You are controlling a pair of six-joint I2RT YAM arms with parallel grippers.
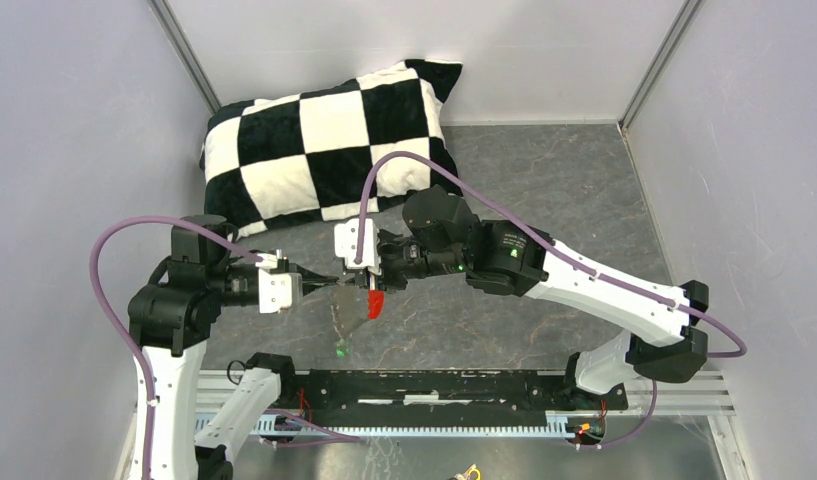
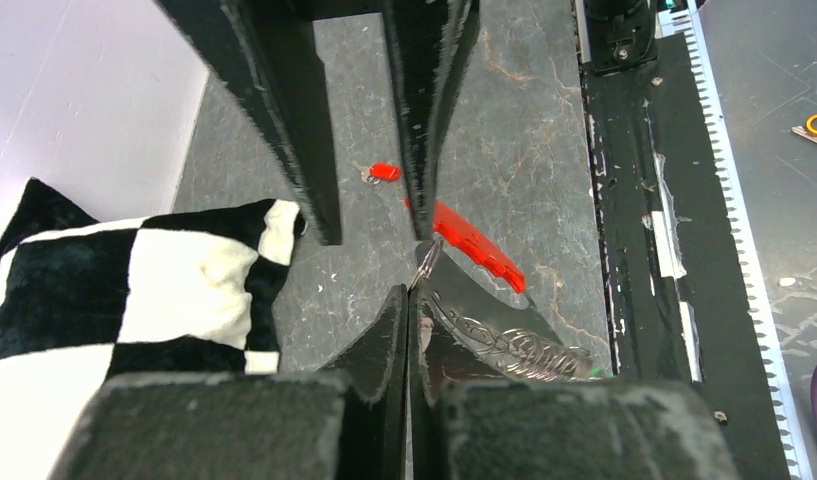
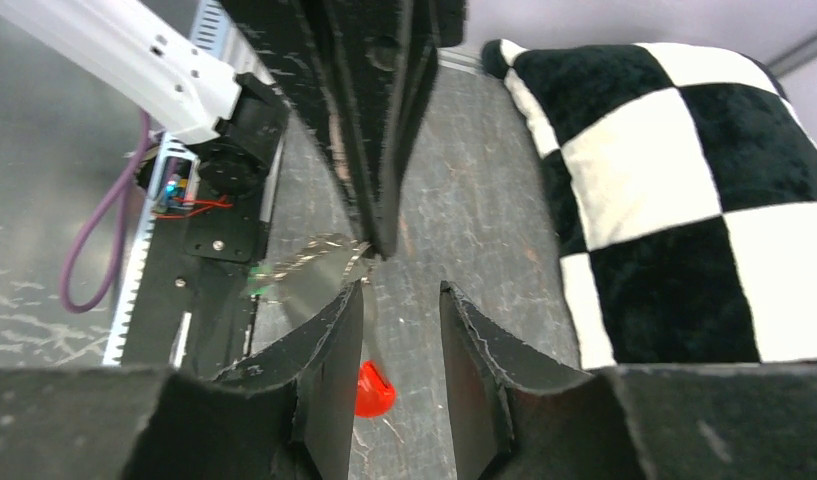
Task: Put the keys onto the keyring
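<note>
One red key (image 2: 384,172) shows from left wrist, not from above, left gripper (image 2: 407,298) clamping keyring (image 2: 474,245), right gripper (image 3: 402,292) parted.

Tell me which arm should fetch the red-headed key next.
Left, once the right gripper has taken the keyring. The right gripper is open with nothing between its fingers, while the left gripper is shut on the keyring. The red-headed key lies loose on the table.
</note>
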